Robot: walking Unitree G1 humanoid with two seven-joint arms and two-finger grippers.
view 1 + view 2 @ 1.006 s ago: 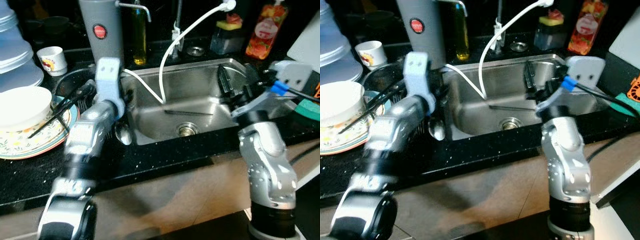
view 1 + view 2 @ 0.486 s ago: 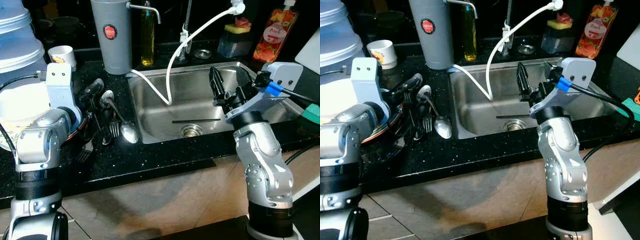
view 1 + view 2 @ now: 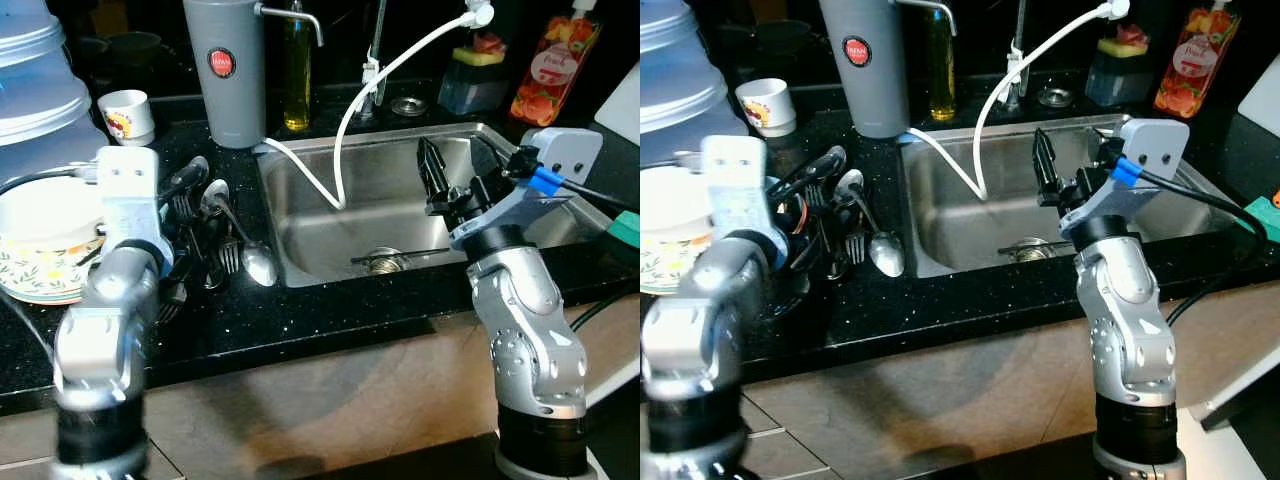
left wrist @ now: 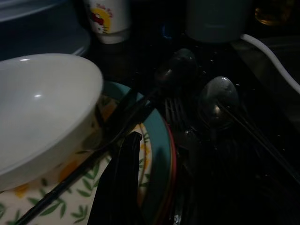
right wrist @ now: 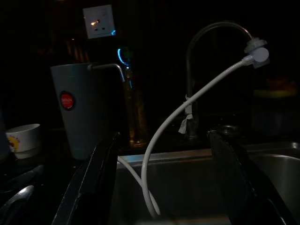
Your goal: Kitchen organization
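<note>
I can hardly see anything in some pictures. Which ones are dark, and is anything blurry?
Both wrist views are very dark: the white bowl and white hose stand out. The eye views are brighter, but the left arm looks smeared, while the right gripper stays sharp.

A brushed steel sink [image 3: 400,215] sits in a glossy, speckled black counter [image 3: 300,320] beside shiny metal spoons [image 3: 245,250].
</note>
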